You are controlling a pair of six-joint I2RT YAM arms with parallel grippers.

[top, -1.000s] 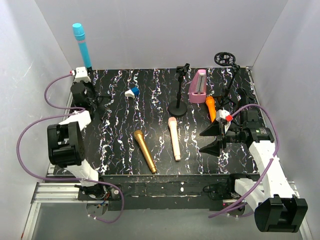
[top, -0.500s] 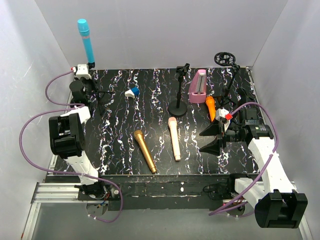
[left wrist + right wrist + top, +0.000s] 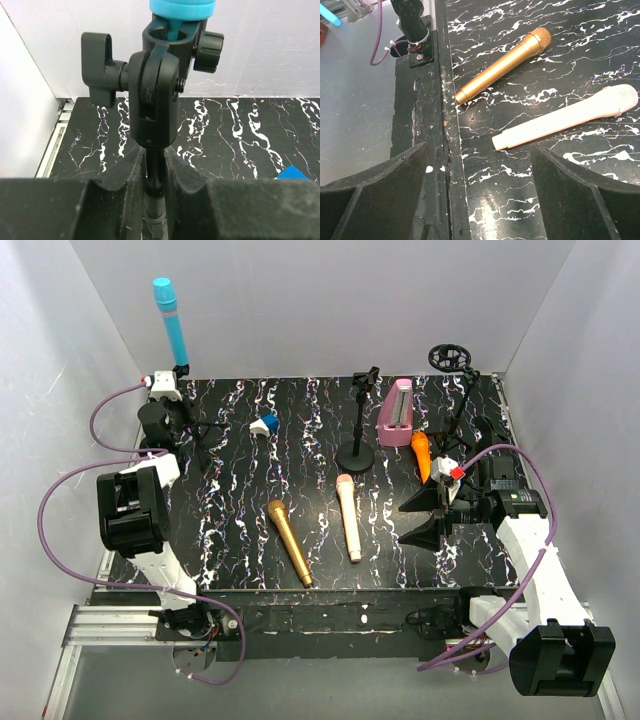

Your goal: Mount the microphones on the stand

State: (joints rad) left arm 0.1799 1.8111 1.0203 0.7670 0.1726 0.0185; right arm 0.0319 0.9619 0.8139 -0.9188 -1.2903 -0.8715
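Blue mic (image 3: 171, 325) stands upright in the far-left clip (image 3: 181, 368); gold mic (image 3: 289, 542) and cream mic (image 3: 348, 517) lie flat at centre, orange mic (image 3: 423, 457) farther right.

Left wrist: left gripper (image 3: 155, 180) clamps the pole (image 3: 154, 167) beneath that clip.

Right wrist: right gripper (image 3: 477, 167) spread wide, empty, with the gold and cream mics beyond.

Left arm (image 3: 131, 518) jaws clamped — right arm (image 3: 528, 540) jaws wide.

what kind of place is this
Probably a robot lab test cell: plain white walls box in a black marbled table, with the left arm and right arm bolted at its near edge.
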